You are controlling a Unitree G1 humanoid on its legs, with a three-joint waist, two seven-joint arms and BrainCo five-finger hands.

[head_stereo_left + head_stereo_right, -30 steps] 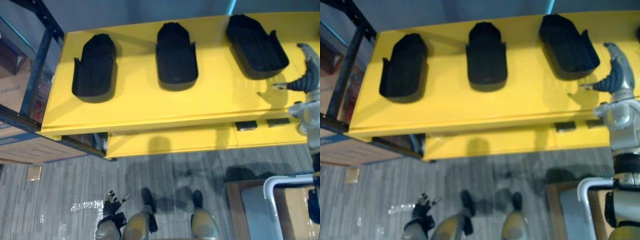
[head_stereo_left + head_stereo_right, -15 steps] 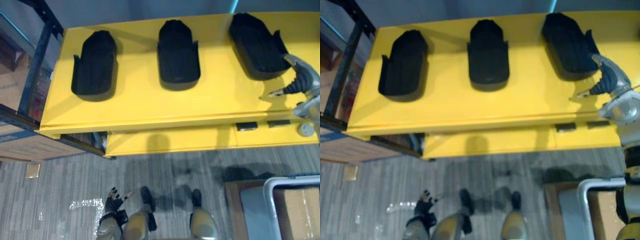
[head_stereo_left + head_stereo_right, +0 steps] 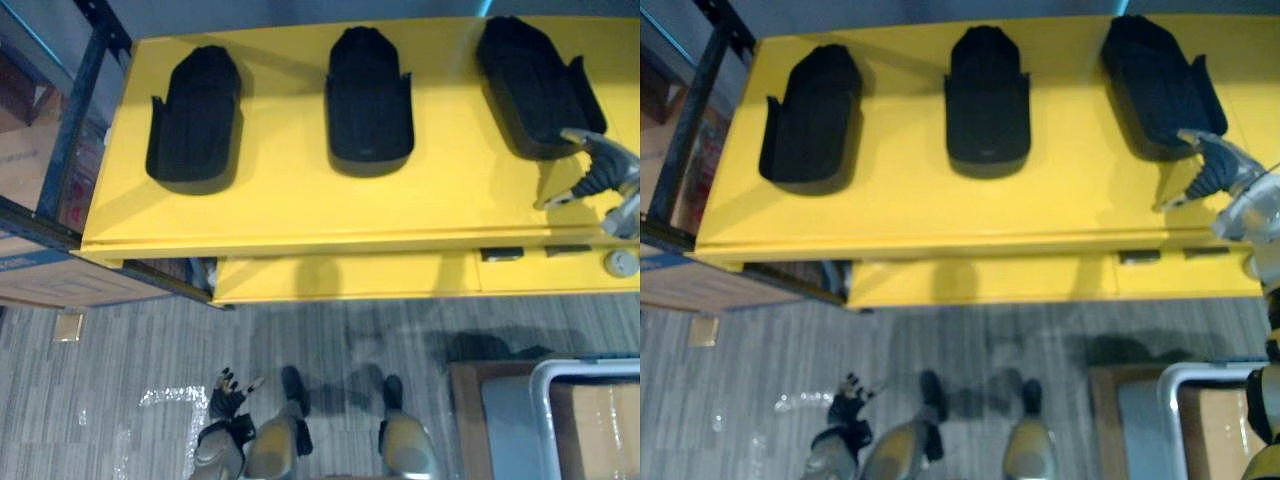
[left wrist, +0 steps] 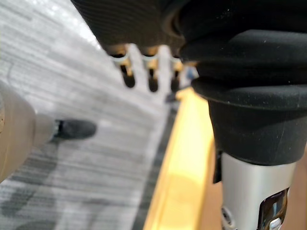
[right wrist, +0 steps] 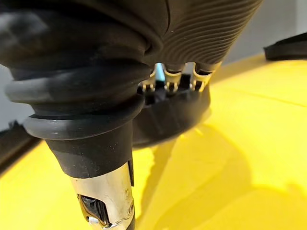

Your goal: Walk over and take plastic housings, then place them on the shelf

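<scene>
Yellow table (image 3: 300,215) runs across your view above the grey carpet floor (image 3: 130,340), and three black plastic housings lie on it in a row, well apart: the left housing (image 3: 195,115), the middle housing (image 3: 370,95) and the right housing (image 3: 535,85). Your right hand (image 3: 600,170) hangs over the table at the near end of the right housing. Its fingers (image 5: 177,79) are loosely extended toward the housing's rim with the thumb held apart, and they grip nothing. Whether the tips touch the rim I can't tell. Your left hand (image 3: 226,402) hangs low over the floor with its fingers spread and empty.

As I read it, you have finished walking up, but no housing is in either hand. If this table is the pick-up spot, the grasp, the carry and the placing all remain, for three pieces. If it is the shelf itself, three are already down. A white-framed cart (image 3: 545,372) stands at your right, and a dark rack (image 3: 75,110) at your left.
</scene>
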